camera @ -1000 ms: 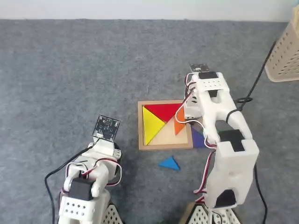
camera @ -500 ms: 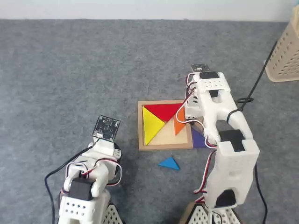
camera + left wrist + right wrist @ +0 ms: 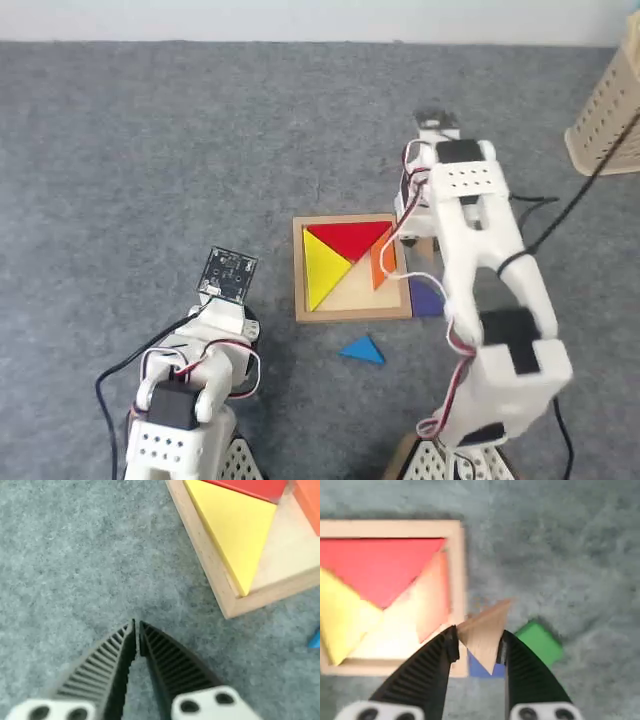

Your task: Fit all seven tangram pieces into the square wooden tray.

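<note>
A tan triangle (image 3: 483,628) is clamped in the right tool (image 3: 476,645) just outside the square wooden tray (image 3: 458,555), whose unfilled corner is found directly across the nearest rim.

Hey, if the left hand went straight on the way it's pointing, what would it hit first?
Most likely the carpet: the left hand aims at bare carpet, and the tray sits off to one side of that line, though depth is unclear.

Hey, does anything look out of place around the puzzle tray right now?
Nothing damaged. Three pieces lie on the carpet outside the tray: a blue triangle, a purple piece beside its rim and a green piece. The fingers of the right gripper hold a tan triangle.
</note>
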